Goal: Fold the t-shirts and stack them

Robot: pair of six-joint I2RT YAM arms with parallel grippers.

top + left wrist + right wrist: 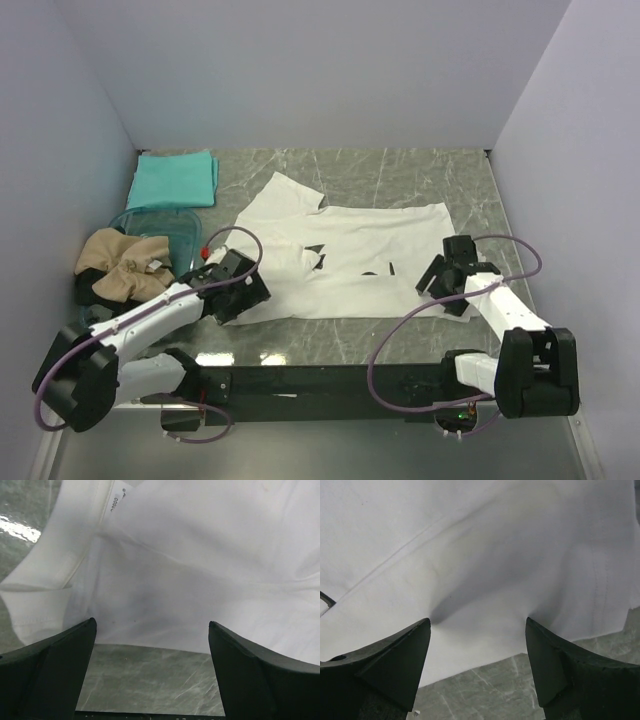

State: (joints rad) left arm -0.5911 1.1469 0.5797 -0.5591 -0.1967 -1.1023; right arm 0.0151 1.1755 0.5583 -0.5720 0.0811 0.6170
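Note:
A white t-shirt with small black chest marks lies spread flat in the middle of the table. My left gripper is open at its near left corner, its tips resting at the cloth's edge. My right gripper is open at the near right corner, its tips pressing into the hem. A folded teal t-shirt lies at the far left. A crumpled tan t-shirt sits in the bin at the left.
A clear blue-tinted plastic bin stands at the left, between the teal shirt and my left arm. Grey walls close in the left, back and right. A black rail runs along the near edge.

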